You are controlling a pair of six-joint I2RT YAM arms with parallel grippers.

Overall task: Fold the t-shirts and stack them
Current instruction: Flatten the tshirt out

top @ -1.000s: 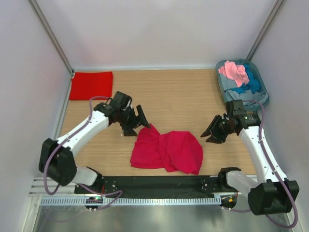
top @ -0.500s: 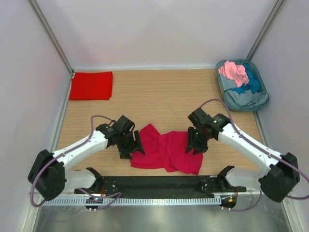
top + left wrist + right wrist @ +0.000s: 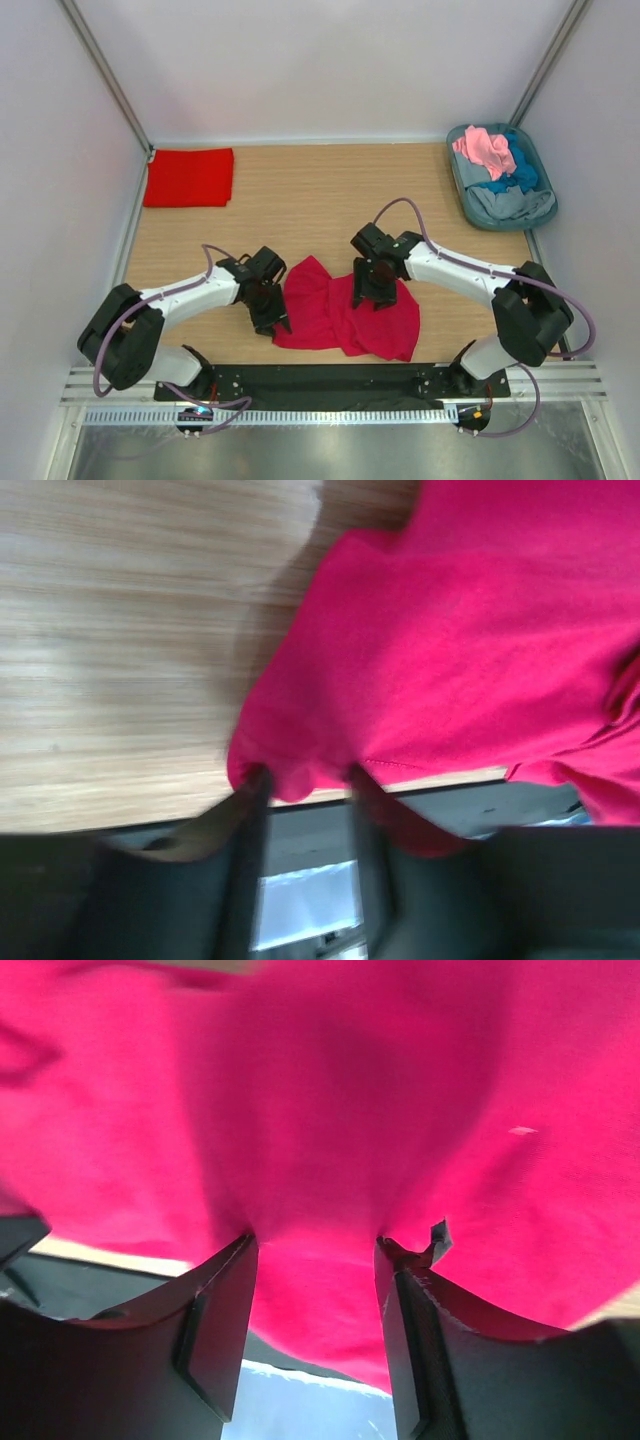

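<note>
Soft, even light from above fills the white walls (image 3: 330, 70) brightly in the overhead view, leaving only faint, short shadows on the worktop (image 3: 330, 190) and a dull sheen on the metal strip (image 3: 330, 450) at the near edge. The left wrist view is smeared, its wood grain streaked and the left hand (image 3: 305, 778) a dark, soft-edged shape. In the right wrist view the crimson t-shirt (image 3: 330, 1090) lies too close to be sharp and looks oversaturated, with the right hand (image 3: 315, 1245) in near silhouette against a pale bright patch.

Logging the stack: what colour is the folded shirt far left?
Folded shirt: scarlet red, best in top external.
</note>
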